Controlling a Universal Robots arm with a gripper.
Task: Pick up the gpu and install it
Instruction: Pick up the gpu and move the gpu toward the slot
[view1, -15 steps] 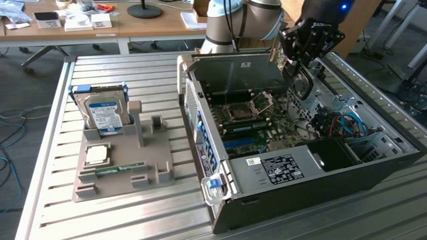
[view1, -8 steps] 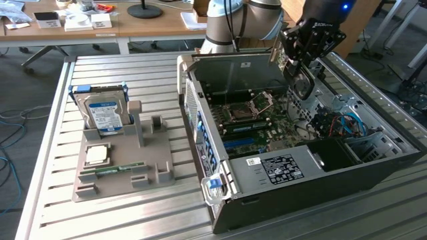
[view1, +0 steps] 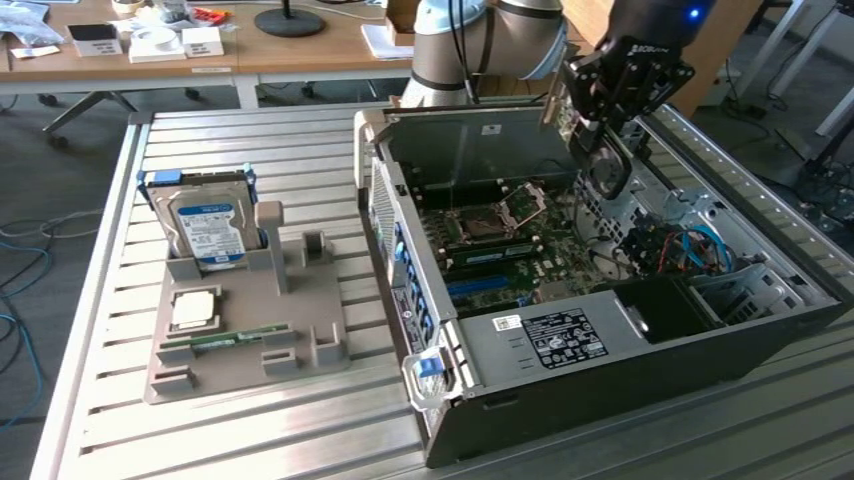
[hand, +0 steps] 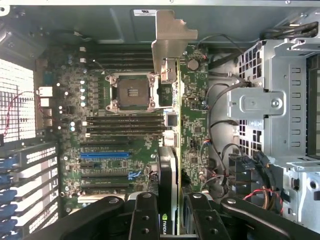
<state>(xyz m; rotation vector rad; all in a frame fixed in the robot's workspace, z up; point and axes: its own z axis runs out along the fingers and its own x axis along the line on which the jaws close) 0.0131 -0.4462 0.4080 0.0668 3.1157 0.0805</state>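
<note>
— What is seen in the exterior view?
— The gpu (view1: 609, 165) is held clamped in the gripper (view1: 598, 118), edge-down, above the open computer case (view1: 627, 385).
— And in the wrist view?
— The gpu (hand: 167, 165) is pinched between the fingers (hand: 144, 217), its pale bracket (hand: 170, 42) turned toward the case wall, over the motherboard (hand: 120, 130). Whether a slot is touched cannot be told.
</note>
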